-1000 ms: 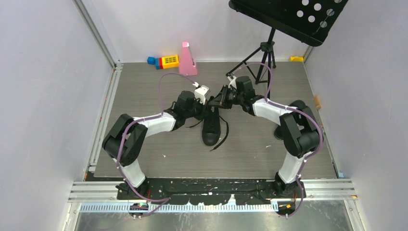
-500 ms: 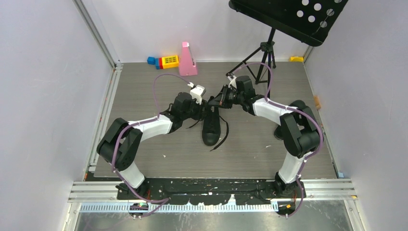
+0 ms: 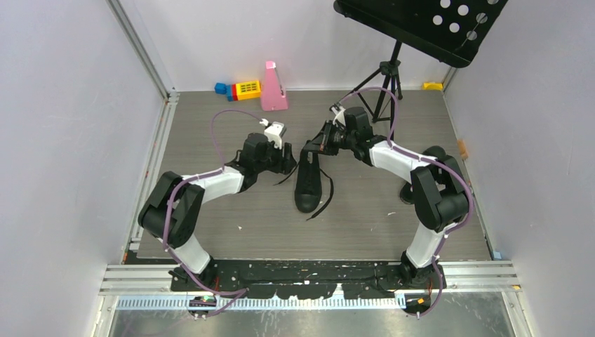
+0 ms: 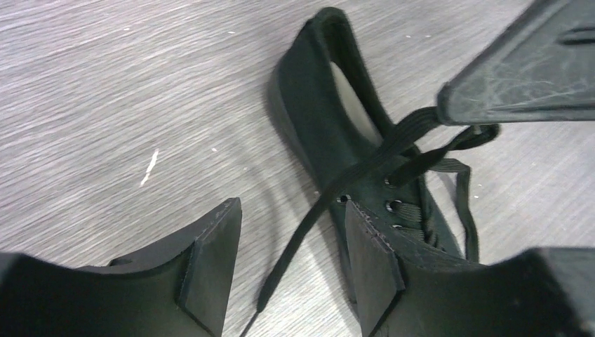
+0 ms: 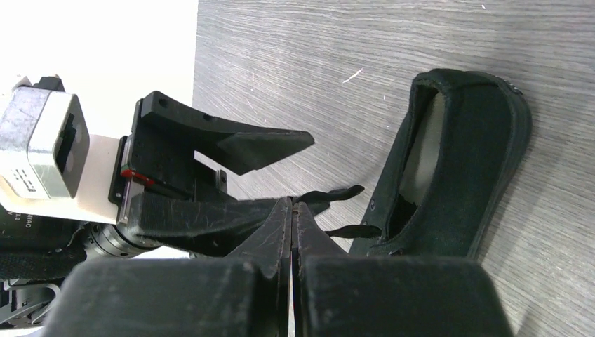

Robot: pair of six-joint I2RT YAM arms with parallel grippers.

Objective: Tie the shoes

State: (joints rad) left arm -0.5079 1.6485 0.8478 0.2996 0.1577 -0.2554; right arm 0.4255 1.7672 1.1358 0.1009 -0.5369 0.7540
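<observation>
Withdrawn leftward, the left gripper [image 4: 291,210] is released; right gripper [image 5: 291,203] pinches lace [image 4: 351,175]; shoe [image 3: 307,189] toe points nearward.

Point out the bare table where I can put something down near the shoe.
Free: table between the shoe and the arm bases; also the far-left corner short of the toy blocks. Crowded: the shoe's collar, where left hand, right hand and laces meet.

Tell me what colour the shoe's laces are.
Black laces, clearest in the left wrist view.
</observation>
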